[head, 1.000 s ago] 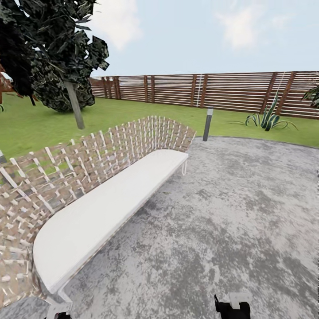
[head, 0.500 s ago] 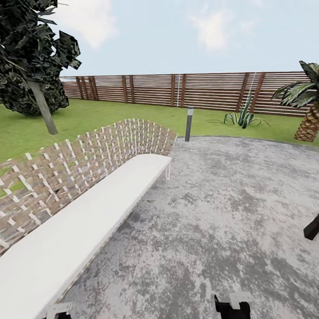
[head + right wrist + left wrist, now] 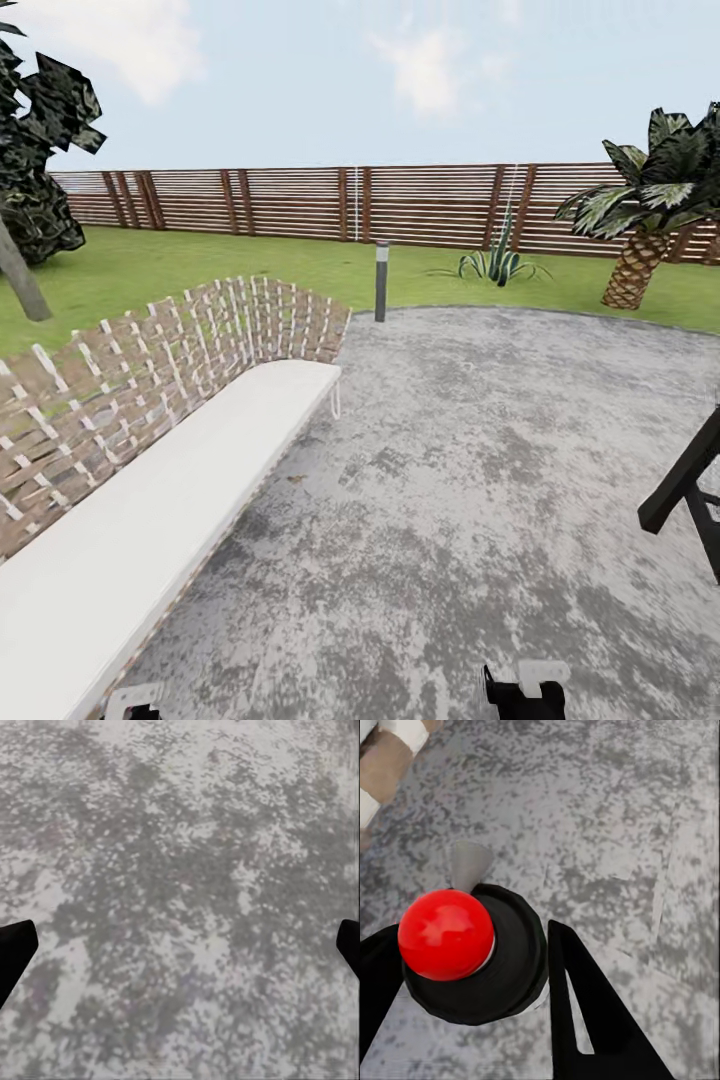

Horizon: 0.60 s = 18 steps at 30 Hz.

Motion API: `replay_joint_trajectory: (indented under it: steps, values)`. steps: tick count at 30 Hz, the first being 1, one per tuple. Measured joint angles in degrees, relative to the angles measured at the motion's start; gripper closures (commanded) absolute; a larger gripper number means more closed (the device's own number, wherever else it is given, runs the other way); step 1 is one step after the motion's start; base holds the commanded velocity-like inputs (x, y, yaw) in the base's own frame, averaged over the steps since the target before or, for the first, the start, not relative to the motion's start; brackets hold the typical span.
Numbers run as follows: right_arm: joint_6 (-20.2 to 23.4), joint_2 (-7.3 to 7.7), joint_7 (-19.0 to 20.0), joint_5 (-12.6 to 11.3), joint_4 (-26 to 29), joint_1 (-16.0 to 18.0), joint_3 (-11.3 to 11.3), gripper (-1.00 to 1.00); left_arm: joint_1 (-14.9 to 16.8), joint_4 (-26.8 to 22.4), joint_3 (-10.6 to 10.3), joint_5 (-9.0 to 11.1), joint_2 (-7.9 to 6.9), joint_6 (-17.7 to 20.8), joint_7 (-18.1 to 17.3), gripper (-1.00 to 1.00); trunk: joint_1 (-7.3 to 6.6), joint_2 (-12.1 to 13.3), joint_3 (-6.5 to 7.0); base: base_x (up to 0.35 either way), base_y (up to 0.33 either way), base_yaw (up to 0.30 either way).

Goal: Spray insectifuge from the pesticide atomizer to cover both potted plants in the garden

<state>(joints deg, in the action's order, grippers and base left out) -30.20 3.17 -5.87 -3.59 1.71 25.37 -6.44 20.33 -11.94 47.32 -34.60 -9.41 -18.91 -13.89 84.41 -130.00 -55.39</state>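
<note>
I'm in a simulated back garden, round grey stone patio point(image 3: 480, 470), green lawn point(image 3: 200, 265), slatted wooden fence point(image 3: 300, 203), curved wicker bench point(image 3: 150, 440), palm point(image 3: 645, 215), spiky agave point(image 3: 497, 262), bollard post point(image 3: 381, 281), open sky.

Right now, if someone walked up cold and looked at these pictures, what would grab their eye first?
Probably the long wicker bench with its white seat cushion, curving along the left edge of the grey stone patio. In the left wrist view, a bright red ball atop a round black object sits between the left gripper fingers. Behind the patio, a palm stands at the right before the wooden slat fence.
</note>
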Motion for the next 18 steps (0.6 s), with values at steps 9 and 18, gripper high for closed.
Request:
replay_joint_trajectory:
  steps: [9, 18]
  values:
    - [0.03, 0.00, 0.01, 0.00, 0.01, -0.01, 0.00, -1.00, 0.01, -0.01, 0.05, 0.26, -0.03, 0.00, 0.00, 1.00, 0.00, 0.00, 0.00, 0.320, -0.109, -0.264]
    - [0.02, -0.01, 0.01, 0.00, 0.00, 0.00, 0.00, -1.00, -0.04, -0.02, 0.09, 0.34, -0.08, 0.00, -0.01, 1.00, 0.00, 0.00, 0.00, 0.338, -0.005, -0.178]
